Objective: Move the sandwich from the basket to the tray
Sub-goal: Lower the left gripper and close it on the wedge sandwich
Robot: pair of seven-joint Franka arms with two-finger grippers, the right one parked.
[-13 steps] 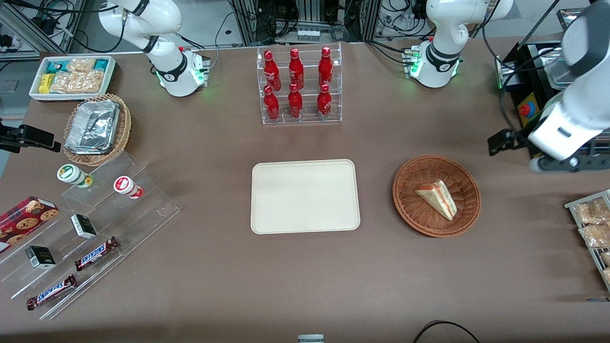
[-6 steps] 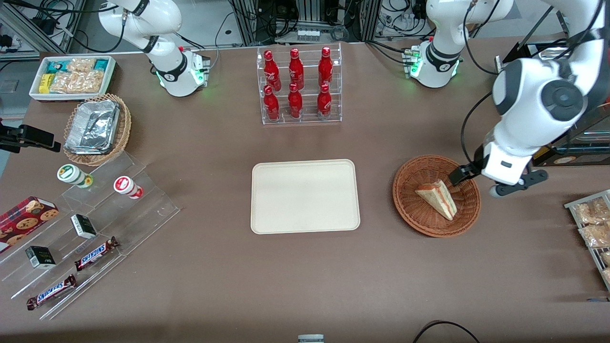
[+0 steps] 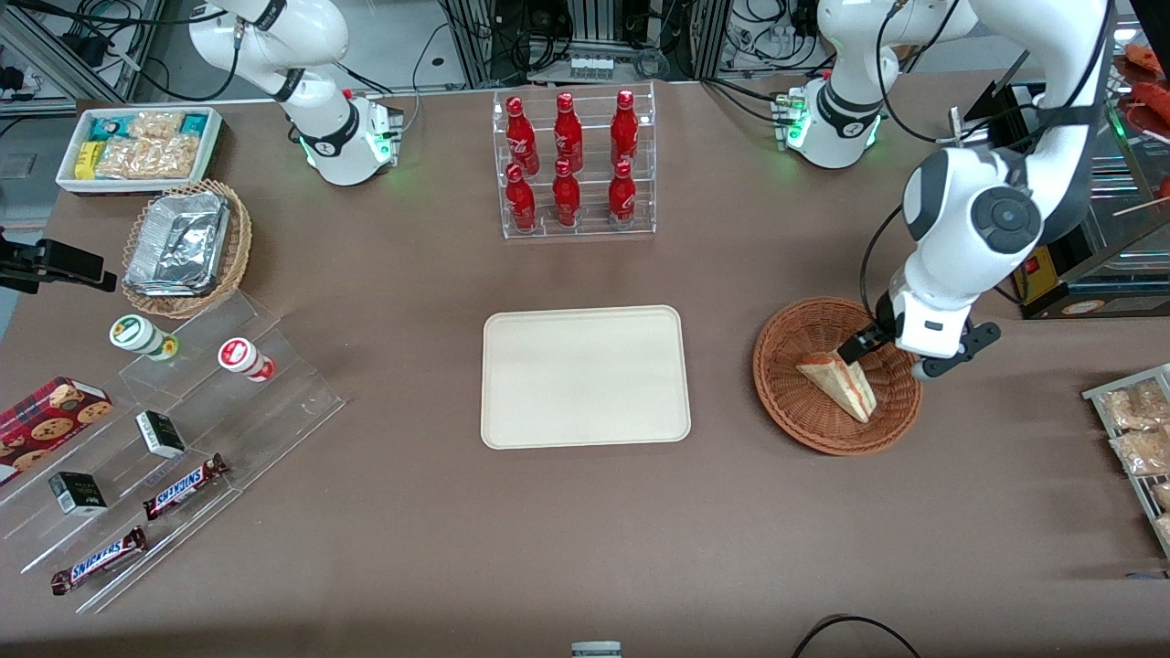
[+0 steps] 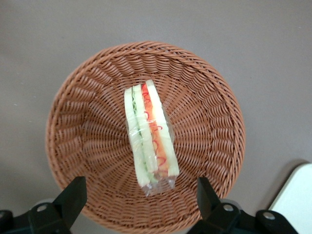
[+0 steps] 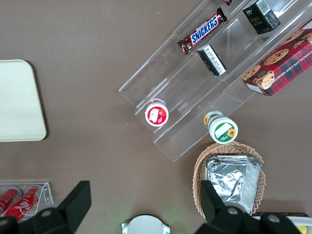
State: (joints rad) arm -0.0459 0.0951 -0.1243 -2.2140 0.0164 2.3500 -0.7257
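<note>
The sandwich (image 3: 839, 382), a clear-wrapped white wedge with orange-red and green layers, lies in the reddish-brown wicker basket (image 3: 788, 384). It also shows in the left wrist view (image 4: 148, 134), in the middle of the basket (image 4: 209, 112). My left gripper (image 3: 888, 358) hovers above the inside of the basket, close above the sandwich's wide end. Its fingers (image 4: 73, 197) are open and empty, spread wider than the sandwich. The cream tray (image 3: 585, 376) lies flat at the table's middle, beside the basket, with nothing on it.
A clear rack of red bottles (image 3: 571, 164) stands farther from the camera than the tray. A tan basket with foil containers (image 3: 186, 247), a white snack box (image 3: 142, 146) and acrylic steps with snacks (image 3: 174, 439) lie toward the parked arm's end. A snack rack (image 3: 1138, 439) sits at the working arm's end.
My left arm has swung in from the working arm's end of the table and come down over the basket. The sandwich, basket and tray have not moved.
</note>
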